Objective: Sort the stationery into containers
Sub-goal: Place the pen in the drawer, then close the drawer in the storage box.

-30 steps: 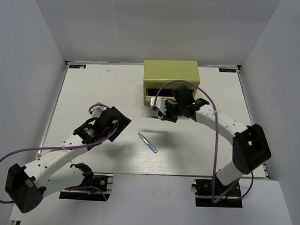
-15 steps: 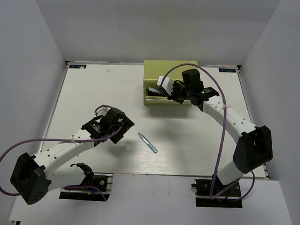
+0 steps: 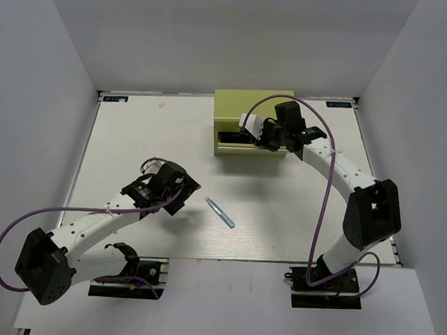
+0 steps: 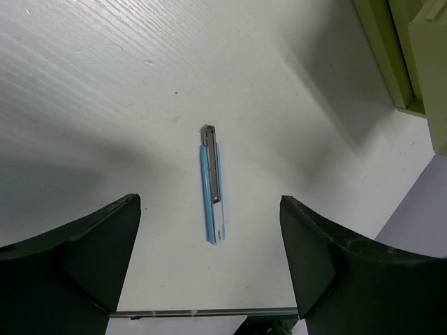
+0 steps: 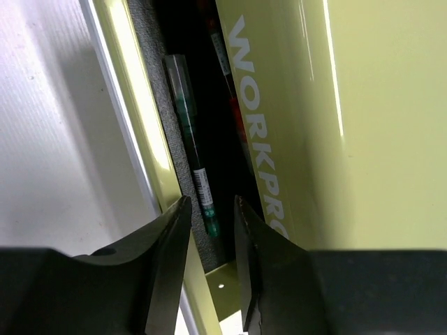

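Yellow-green chest: far edge, right of centre, drawer out, teal pen and red pen inside | pale blue stick: on the table by near edge, midway | left gripper: spread wide, empty, over stick | right gripper: at drawer, narrow gap, empty

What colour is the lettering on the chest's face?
White; the right wrist view shows the lettering best.

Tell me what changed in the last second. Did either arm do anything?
The right arm swung toward the back, bringing the right claw from in front of the yellow-green chest to over its open drawer, where a green pen lies. The left arm barely shifted; the left claw, open, hangs above the pale blue utility knife. That knife and the chest stayed put. The right claw let go of the green pen in the drawer.
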Available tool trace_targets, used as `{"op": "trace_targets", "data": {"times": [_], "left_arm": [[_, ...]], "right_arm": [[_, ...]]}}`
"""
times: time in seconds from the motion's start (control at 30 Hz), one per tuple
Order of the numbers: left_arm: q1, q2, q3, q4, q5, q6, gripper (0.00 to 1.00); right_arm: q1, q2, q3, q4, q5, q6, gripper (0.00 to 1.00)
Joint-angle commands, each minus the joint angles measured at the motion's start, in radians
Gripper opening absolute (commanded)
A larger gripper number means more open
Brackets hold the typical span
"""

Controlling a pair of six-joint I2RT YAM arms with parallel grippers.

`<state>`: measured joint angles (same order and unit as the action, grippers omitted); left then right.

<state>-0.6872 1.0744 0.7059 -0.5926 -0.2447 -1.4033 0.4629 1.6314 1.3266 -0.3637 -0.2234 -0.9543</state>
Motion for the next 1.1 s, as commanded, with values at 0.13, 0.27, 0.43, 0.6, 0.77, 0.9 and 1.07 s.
{"op": "trace_targets", "data": {"times": [0.13, 0.27, 0.43, 0.6, 0.77, 0.9, 1.07], "left_arm": [[0.003, -0.011, -0.005, 0.017, 0.019, -0.006, 0.9], [0.003, -0.002, -0.005, 0.027, 0.019, -0.006, 0.9], [0.003, -0.002, -0.005, 0.036, 0.028, -0.006, 0.9], [0.003, 0.016, -0.005, 0.045, 0.038, -0.006, 0.9], [0.003, 0.038, -0.005, 0.097, 0.057, -0.006, 0.9], [0.003, 0.047, -0.037, 0.264, 0.079, 0.032, 0.9], [0.003, 0.099, -0.074, 0.474, 0.09, 0.041, 0.9]], "right_arm": [[-0.012, -0.071, 0.0, -0.012, -0.157, -0.038, 0.06], [-0.01, -0.079, -0.001, -0.159, -0.32, -0.168, 0.0], [-0.007, 0.025, 0.054, -0.263, -0.343, -0.241, 0.0], [-0.007, 0.106, 0.105, -0.264, -0.277, -0.218, 0.0], [-0.006, 0.15, 0.097, -0.065, -0.151, -0.101, 0.0], [-0.007, 0.173, 0.103, 0.069, -0.002, -0.02, 0.0], [-0.01, 0.229, 0.164, 0.126, 0.081, 0.009, 0.0]]}}
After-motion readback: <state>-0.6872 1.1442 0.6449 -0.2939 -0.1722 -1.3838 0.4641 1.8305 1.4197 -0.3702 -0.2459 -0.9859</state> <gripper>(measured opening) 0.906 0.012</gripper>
